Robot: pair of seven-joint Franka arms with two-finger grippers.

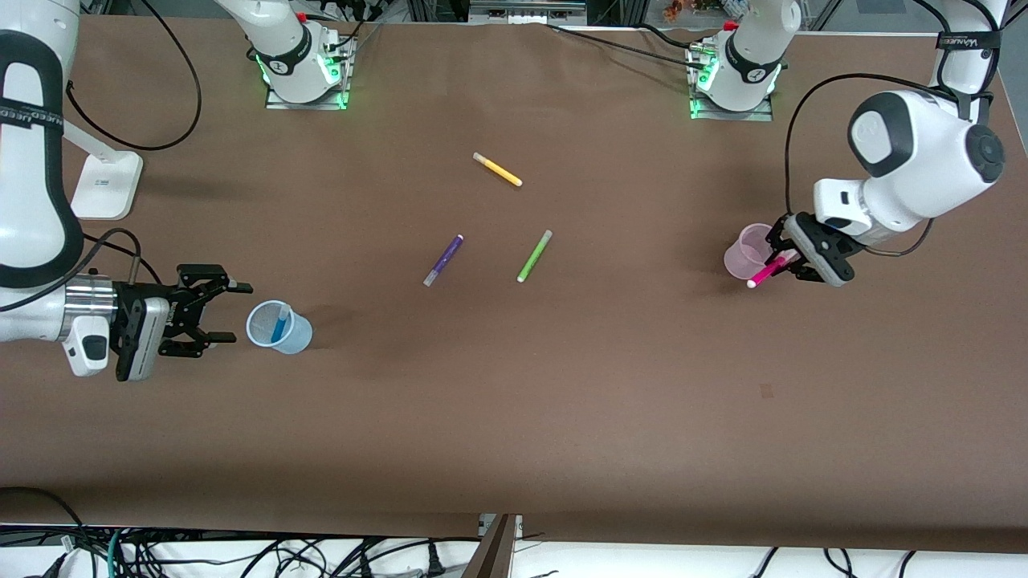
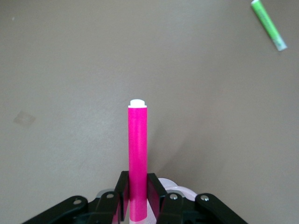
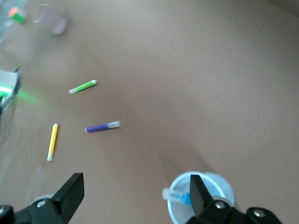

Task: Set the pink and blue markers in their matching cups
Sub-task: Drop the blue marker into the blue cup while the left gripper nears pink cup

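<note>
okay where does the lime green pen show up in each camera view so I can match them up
Front view: the green pen lies mid-table, beside the purple pen.
Left wrist view: it shows at a corner, past the pink marker gripped in the left claw.
Right wrist view: it lies above the purple pen.
Shared landmark: the green pen itself.

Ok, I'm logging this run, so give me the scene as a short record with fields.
blue marker: in the blue cup, toward the right arm's end
right gripper: open, beside the blue cup
pink marker: clamped in the left gripper
pink cup: upright, next to the left gripper
spare pens: yellow pen, purple pen, green pen, lying mid-table
</note>
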